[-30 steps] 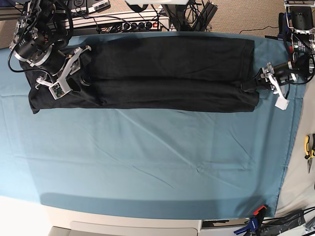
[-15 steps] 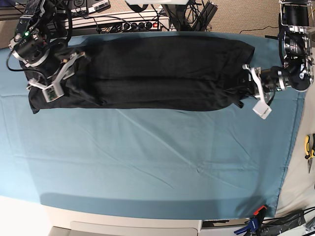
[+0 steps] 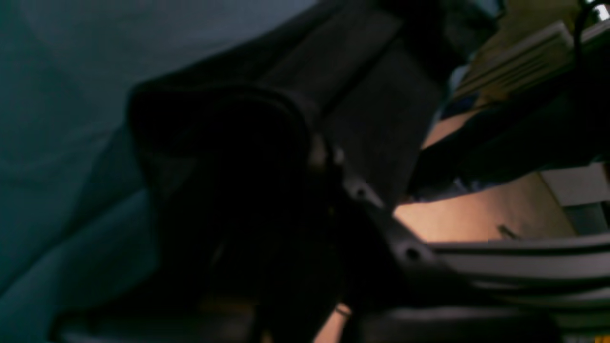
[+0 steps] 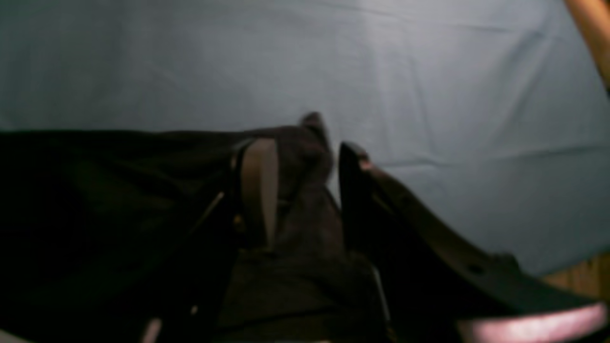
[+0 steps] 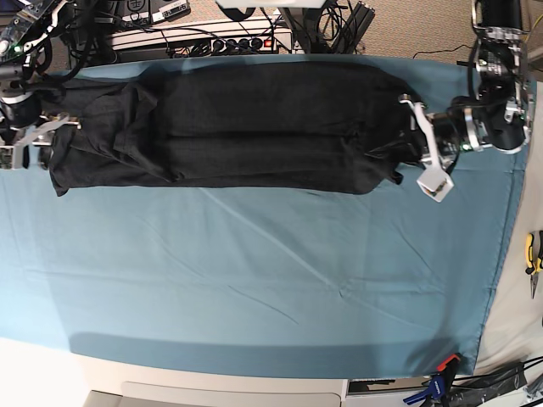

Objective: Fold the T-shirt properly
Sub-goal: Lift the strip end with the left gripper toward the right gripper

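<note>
The black T-shirt [image 5: 254, 127] lies folded into a long strip across the far part of the teal cloth [image 5: 254, 280]. My left gripper [image 5: 405, 140], at the right of the base view, is shut on the shirt's right end, which is bunched and drawn inward. The left wrist view is dark and blurred, with only teal cloth [image 3: 71, 119] plain. At the base view's left edge, my right gripper [image 5: 42, 137] is part open over the shirt's left end. In the right wrist view the gap between the fingers of my right gripper [image 4: 300, 147] is empty.
A power strip and cables [image 5: 212, 41] run behind the table's far edge. Yellow-handled pliers [image 5: 533, 254] lie on the bare strip at the right. Clamps [image 5: 437, 386] grip the cloth's front right corner. Floor shows beyond the cloth [image 4: 586, 47].
My left gripper has carried the shirt's right end inward, to the left, shortening the strip. The right arm has drawn back to the left, off the shirt's body to its left end.
</note>
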